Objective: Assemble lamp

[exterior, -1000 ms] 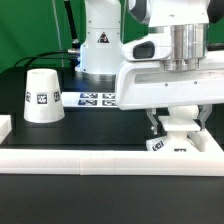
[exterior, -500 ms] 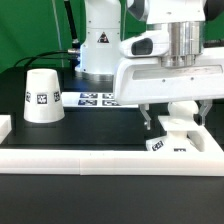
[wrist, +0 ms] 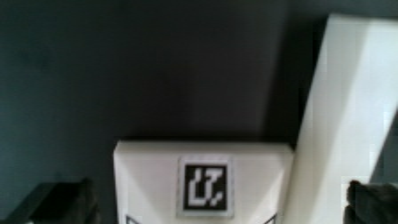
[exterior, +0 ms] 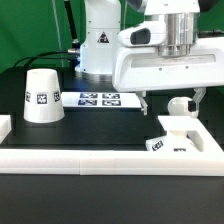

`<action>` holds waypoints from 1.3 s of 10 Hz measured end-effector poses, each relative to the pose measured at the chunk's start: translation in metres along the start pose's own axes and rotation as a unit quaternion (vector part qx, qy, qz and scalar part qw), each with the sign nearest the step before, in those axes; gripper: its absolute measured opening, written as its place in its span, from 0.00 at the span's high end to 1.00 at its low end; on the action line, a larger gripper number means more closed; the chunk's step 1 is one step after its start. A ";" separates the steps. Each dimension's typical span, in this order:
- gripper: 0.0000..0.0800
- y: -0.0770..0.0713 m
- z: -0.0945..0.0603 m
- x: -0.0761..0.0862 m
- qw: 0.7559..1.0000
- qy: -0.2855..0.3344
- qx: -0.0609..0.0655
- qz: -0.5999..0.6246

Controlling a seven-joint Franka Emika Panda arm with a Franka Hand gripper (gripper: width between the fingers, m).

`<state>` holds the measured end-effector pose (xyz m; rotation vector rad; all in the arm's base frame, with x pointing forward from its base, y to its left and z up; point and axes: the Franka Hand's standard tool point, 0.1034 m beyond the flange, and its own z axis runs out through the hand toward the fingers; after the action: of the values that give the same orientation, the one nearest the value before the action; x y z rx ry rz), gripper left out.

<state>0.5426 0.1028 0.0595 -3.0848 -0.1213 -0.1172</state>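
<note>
Since bulb (exterior: 180,105) stands upright on base (exterior: 172,138) between my pincer (exterior: 173,104) jaws, spread apart, gripping nothing, next target likely shade (exterior: 42,95): upright on tabletop (exterior: 100,130), well off toward exterior view's left.

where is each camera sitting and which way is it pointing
Exterior view: off the arm, on the rail side of the table, facing across it toward the arm's mount; it shows the arm's links and the open gripper, with the bulb seen between its fingers.
Wrist view: on the wrist, looking down past the gripper at the black table; only dark fingertips show.
Shared: the lamp base and the white rail.
</note>
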 end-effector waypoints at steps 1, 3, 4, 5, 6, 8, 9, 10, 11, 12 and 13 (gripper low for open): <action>0.13 -0.005 -0.003 -0.009 1.000 -0.003 0.000 -0.005; 0.13 -0.019 -0.005 -0.029 1.000 -0.005 0.001 -0.019; 0.13 -0.028 -0.005 -0.034 1.000 -0.004 0.002 -0.026; 0.13 -0.035 -0.004 -0.039 0.999 -0.005 0.003 -0.031; 0.13 -0.043 -0.003 -0.041 0.999 -0.005 0.005 -0.036; 0.13 -0.049 -0.003 -0.042 0.999 -0.004 0.006 -0.041; 0.13 -0.048 -0.003 -0.042 0.999 -0.005 0.006 -0.041; 0.13 -0.048 -0.003 -0.042 0.999 -0.005 0.006 -0.041; 0.13 -0.048 -0.001 -0.043 0.999 -0.006 0.005 -0.041; 0.13 -0.047 0.002 -0.045 1.000 -0.010 0.005 -0.025; 0.13 -0.049 0.007 -0.048 1.000 -0.015 0.006 -0.012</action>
<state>0.4910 0.1479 0.0516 -3.0753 -0.1598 -0.0714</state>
